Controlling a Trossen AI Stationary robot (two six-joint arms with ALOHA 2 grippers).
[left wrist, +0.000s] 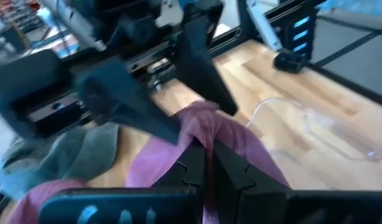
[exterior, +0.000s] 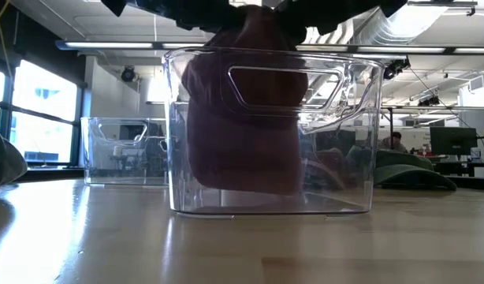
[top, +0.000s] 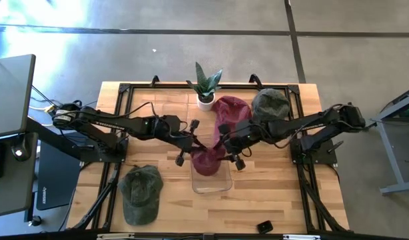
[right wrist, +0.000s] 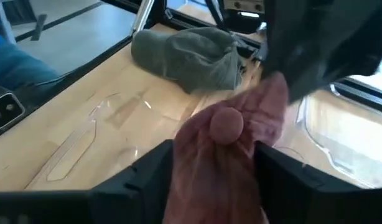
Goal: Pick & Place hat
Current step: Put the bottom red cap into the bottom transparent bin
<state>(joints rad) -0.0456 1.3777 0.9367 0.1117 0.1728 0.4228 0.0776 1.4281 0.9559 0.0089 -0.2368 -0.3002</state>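
Both grippers on the maroon hat over the clear bin

The left gripper [left wrist: 206,165] is pinched tight on the maroon hat [top: 208,160]; the right gripper [right wrist: 213,162] has the hat's crown between its wide-set fingers, and the hat hangs below both into the clear bin [exterior: 352,142].

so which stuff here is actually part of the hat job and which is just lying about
In the job:
maroon hat
clear bin
left gripper
right gripper

Lying about:
green cap
second green cap
second maroon hat
potted plant
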